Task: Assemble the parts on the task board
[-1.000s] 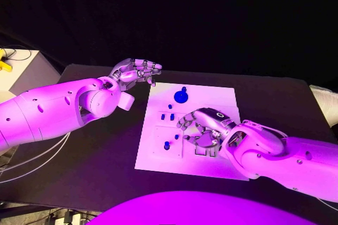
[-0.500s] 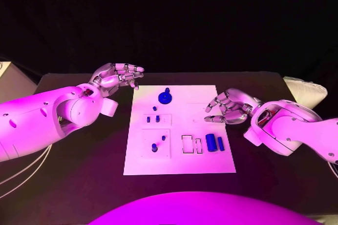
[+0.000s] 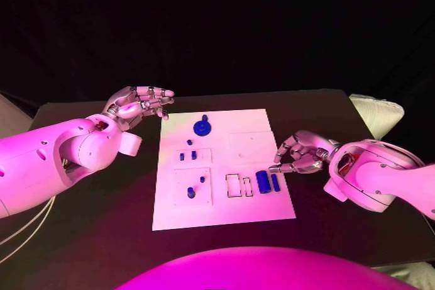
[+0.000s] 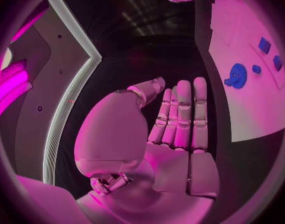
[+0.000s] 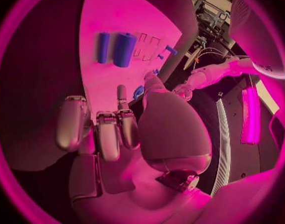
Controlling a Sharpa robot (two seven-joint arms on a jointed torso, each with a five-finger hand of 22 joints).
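Head view: the white task board (image 3: 244, 208) lies mid-worktop (image 3: 109, 227), blue parts (image 3: 264, 182) near its right edge. The left robot hand (image 3: 136, 102) hovers off its far-left corner, fingers loosely curled, empty. The right robot hand (image 3: 299, 155) sits just off the right edge, fingers curled in, holding nothing.

Left wrist view: the left robot hand's fingers (image 4: 182, 114) lie straight, side by side.

Right wrist view: the right robot hand's fingers (image 5: 108, 134) curl over the board, empty.

White board (image 3: 254, 123) lies flat mid-table. A blue gear (image 3: 203, 126) sits at its far end, small blue pegs (image 3: 187, 156) stand in the left-hand pockets, and two blue cylinders (image 3: 268, 182) lie side by side nearer the right edge.
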